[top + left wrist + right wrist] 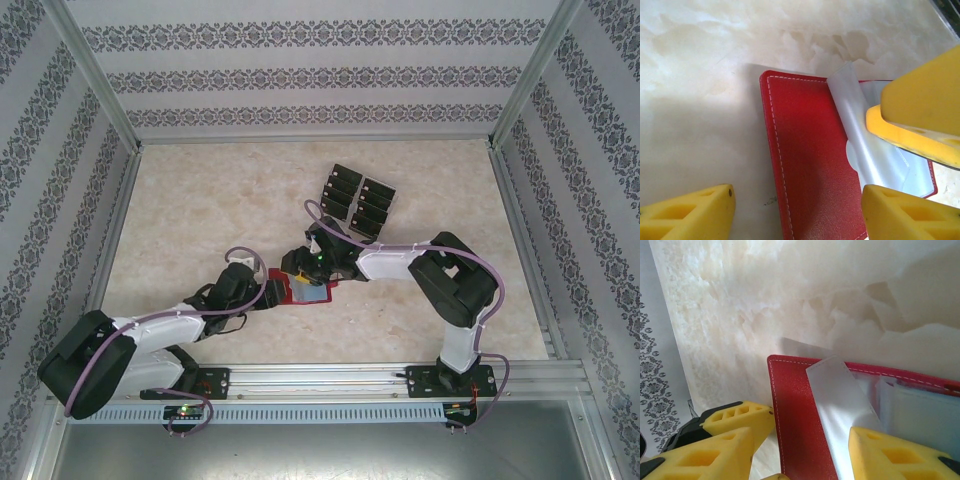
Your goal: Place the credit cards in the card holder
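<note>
Left pincer [799, 194]: released, straddling small red leather folding wallet [810, 165].
Right pincer [802, 435]: released above its clear plastic sleeve [840, 400].
Wallet: open on marbled bench [200, 200].
Thin black cards [357, 200]: racked well behind.

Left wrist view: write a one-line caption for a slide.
Open left gripper over the red card holder on the table, a clear sleeve raised beside the right gripper's finger.

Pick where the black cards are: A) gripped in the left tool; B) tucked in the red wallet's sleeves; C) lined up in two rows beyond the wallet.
C: the black cards sit in two rows past the red wallet, whose clear sleeves look empty.
</note>
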You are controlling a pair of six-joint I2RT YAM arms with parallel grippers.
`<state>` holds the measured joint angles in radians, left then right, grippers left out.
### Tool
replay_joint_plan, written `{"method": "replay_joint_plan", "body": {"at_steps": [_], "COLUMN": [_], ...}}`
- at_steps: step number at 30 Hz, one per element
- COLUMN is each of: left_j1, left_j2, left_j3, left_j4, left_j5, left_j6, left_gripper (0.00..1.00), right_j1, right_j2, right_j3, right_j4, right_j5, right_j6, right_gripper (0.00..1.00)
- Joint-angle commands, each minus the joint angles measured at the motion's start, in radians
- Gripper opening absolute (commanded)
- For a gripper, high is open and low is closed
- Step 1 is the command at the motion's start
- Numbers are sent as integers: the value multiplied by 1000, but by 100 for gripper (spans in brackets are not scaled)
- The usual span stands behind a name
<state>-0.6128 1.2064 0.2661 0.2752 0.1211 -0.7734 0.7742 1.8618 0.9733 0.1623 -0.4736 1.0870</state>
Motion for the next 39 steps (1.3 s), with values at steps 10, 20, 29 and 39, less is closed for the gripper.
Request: {"method": "replay_joint_plan", "body": {"at_steps": [10,20,29,39], "left_j1": [-29,-107,-147,-174], "left_j2": [77,149,251,306], "left_j3": [-18,34,78,129], "left_j4": [127,65,94,1], "left_j5": [87,10,-14,-66], "left_j6": [-20,41,47,51], "left_gripper": [69,68,68,64], "right_j1": [-10,-9,-10,-12], "right_j2": [31,46,50,39], "right_j3": [17,11,7,13], "right_j4": [24,39,44,46], "right_j5": [-19,-26,-34,-36], "right_j6": [38,56,64,73], "right_gripper": [53,53,53,53]}}
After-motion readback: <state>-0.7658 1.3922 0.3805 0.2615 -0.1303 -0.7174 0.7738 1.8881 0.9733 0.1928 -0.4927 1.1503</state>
